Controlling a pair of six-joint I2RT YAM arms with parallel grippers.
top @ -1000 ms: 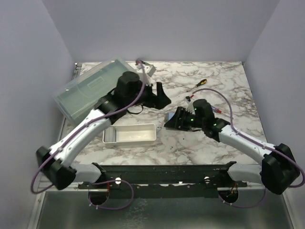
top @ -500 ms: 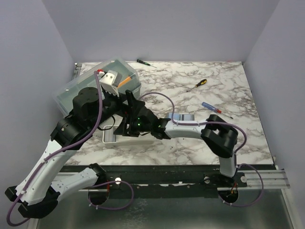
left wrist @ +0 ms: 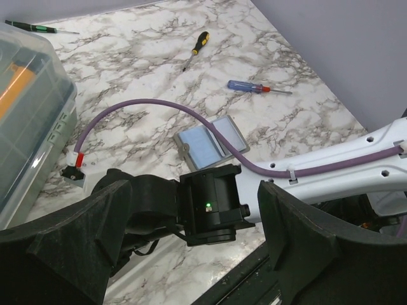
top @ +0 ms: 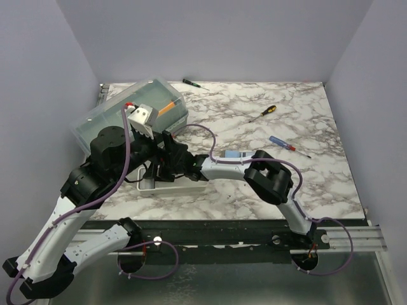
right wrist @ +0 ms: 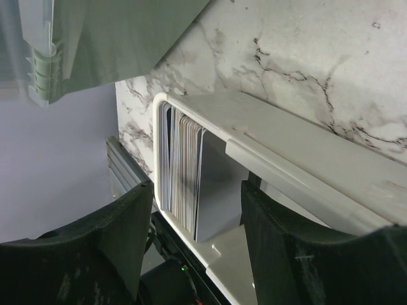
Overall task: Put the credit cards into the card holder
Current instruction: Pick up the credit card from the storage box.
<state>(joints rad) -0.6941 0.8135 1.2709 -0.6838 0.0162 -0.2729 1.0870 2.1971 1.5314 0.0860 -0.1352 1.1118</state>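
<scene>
Nearest, the credit cards (right wrist: 181, 175) are stacked on edge at one end of the white tray (right wrist: 299, 159). The right gripper (right wrist: 198, 203) is spread wide right at them, probably not touching yet. The left gripper (left wrist: 197, 203) is held wide too, nothing in it, above the right arm. Further back, the card holder (left wrist: 210, 141) is lying flat on the marble table (left wrist: 159, 57).

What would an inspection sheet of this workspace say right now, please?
Surface: marble table, no spills seen.
Job's things: credit cards stacked on edge at one end of white tray; card holder flat on table, apart.
Clutter: yellow screwdriver, blue screwdriver, green screwdriver, lidded box.
End effectors: left end effector open, empty; right end effector open, facing the cards.
Cables: purple cable crosses over the card holder.
Surroundings: plain walls.
</scene>
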